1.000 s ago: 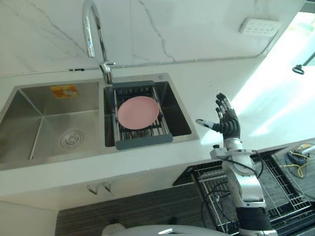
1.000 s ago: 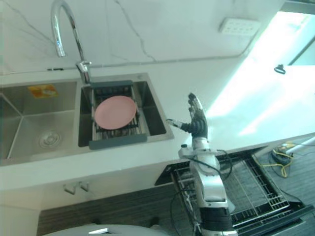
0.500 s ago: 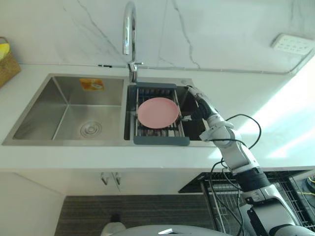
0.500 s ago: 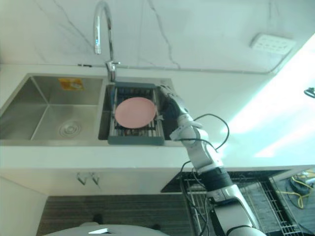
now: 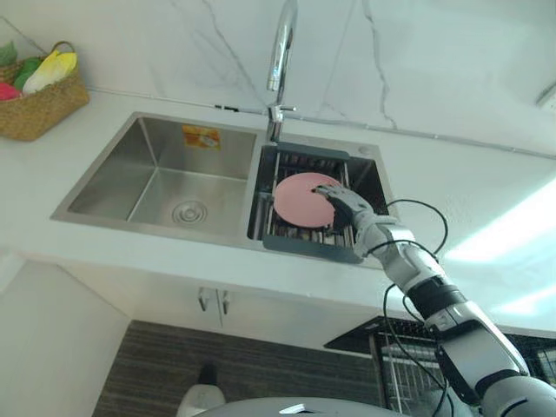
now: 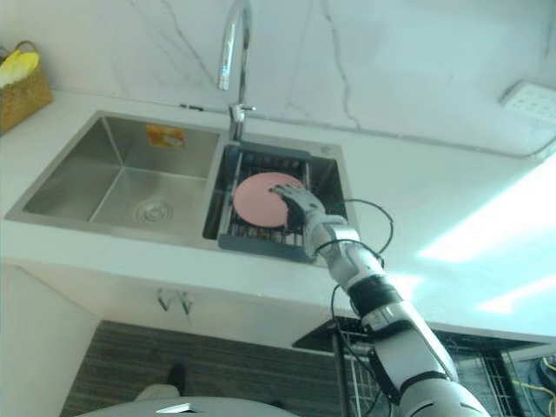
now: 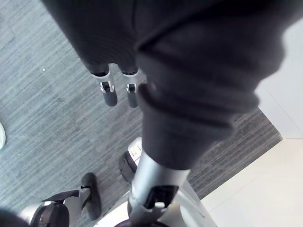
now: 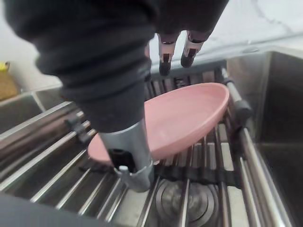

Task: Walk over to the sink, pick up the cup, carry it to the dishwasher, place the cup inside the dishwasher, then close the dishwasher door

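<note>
Plate (image 5: 300, 198) — pink, round — lying slightly tilted on the rack (image 5: 309, 245) set across the right basin of the sink (image 5: 152, 178), below the faucet (image 5: 280, 52). Right hand (image 5: 346, 207) reaches in over the plate's right edge: fingers (image 8: 164, 64) straight and spread above it, thumb (image 8: 135, 165) down at its near rim; whether they touch it cannot be told. Left hand (image 7: 110, 92) hangs low over the floor (image 7: 42, 123), fingers relaxed, holding nothing. Basket (image 5: 39, 104) stands on the counter (image 5: 486, 200), well left of the sink.

Pink plate (image 5: 297, 198) on grey rack (image 5: 308, 244) in sink (image 5: 117, 178)
</note>
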